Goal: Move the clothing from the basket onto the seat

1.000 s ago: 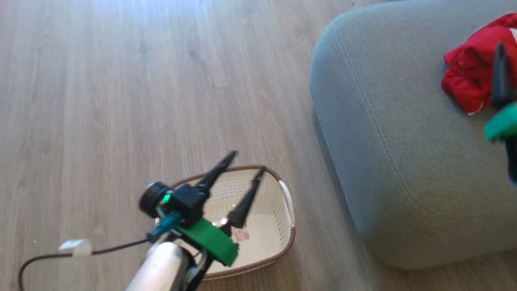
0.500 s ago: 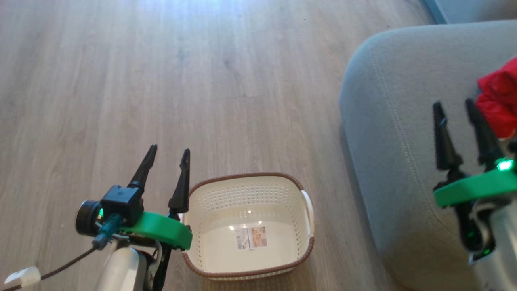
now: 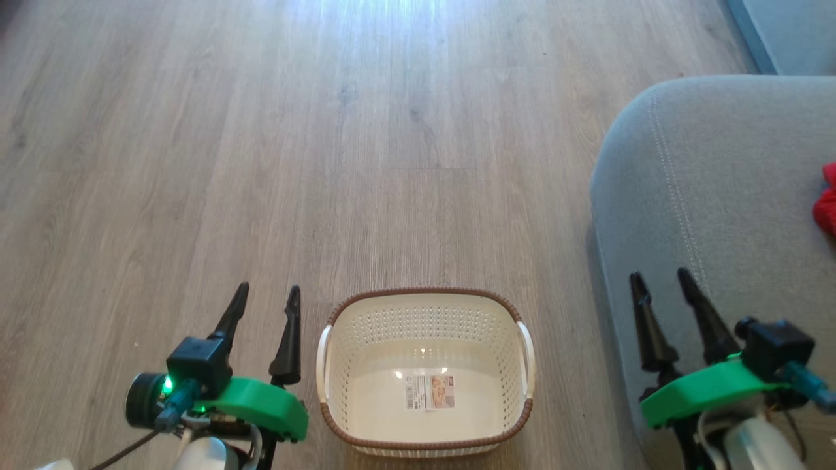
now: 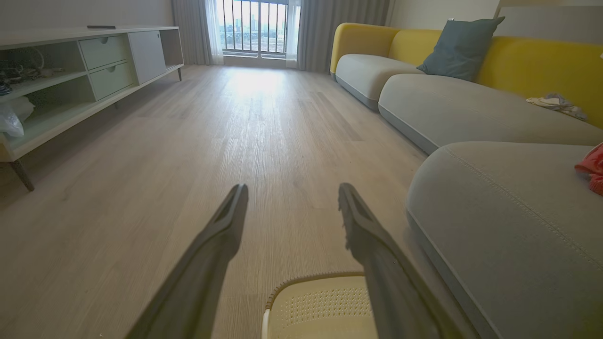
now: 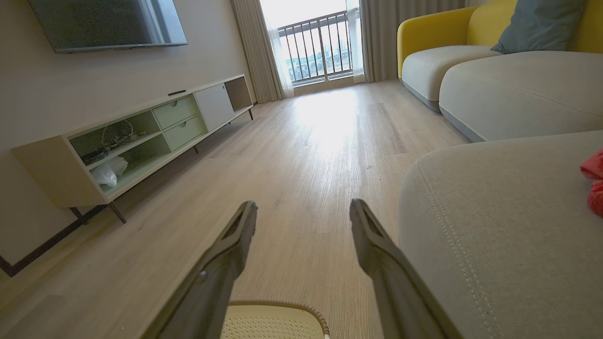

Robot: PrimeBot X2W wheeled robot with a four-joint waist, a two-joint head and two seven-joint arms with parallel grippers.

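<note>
Wooden floor (image 3: 261, 130) bears basket (image 3: 424, 320), long axis left-right; left pincer (image 3: 270, 287), right pincer (image 3: 658, 274) gape empty.

The clothing (image 3: 827, 207) is cut off by the head view's right edge; garment count and trim cannot be told. The seat (image 3: 712, 196) runs off the right and bottom edges. Print on the label (image 3: 430, 392) inside the basket (image 3: 424, 320) is too small to read.
</note>
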